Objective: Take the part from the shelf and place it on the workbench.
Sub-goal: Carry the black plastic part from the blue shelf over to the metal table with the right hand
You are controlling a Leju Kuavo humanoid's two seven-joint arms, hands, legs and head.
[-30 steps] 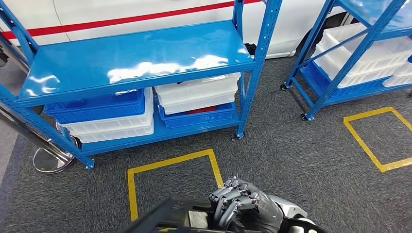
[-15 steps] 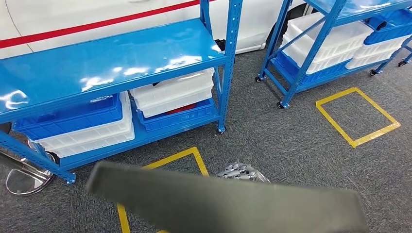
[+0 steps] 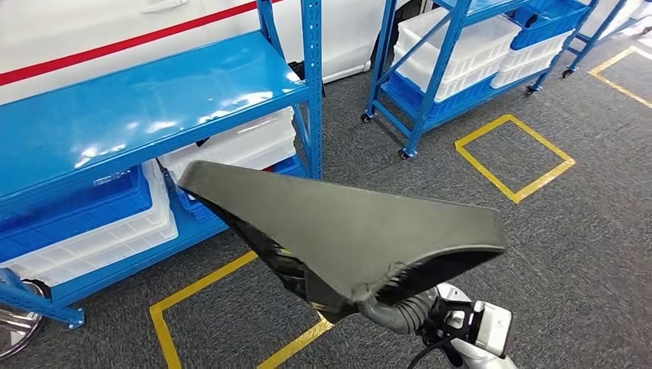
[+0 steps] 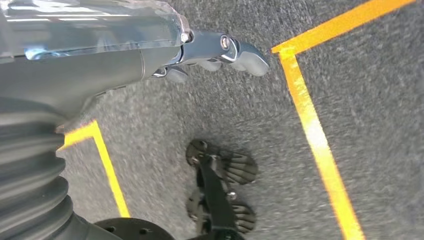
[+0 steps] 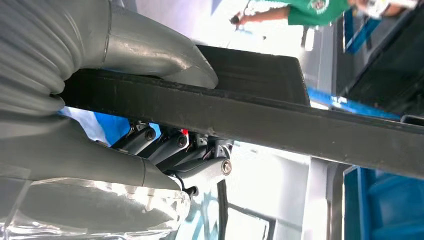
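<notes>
Part [image 3: 346, 231], dark and flat, is gripped by the right hand [image 5: 165, 145] beside the blue shelf [image 3: 146, 108]; left hand [image 4: 215, 50] hangs empty, fingers apart.

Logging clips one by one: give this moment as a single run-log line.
right hand: grips flat dark grey plastic part | left hand: hangs over carpet, holds nothing | blue metal shelf: top bare
</notes>
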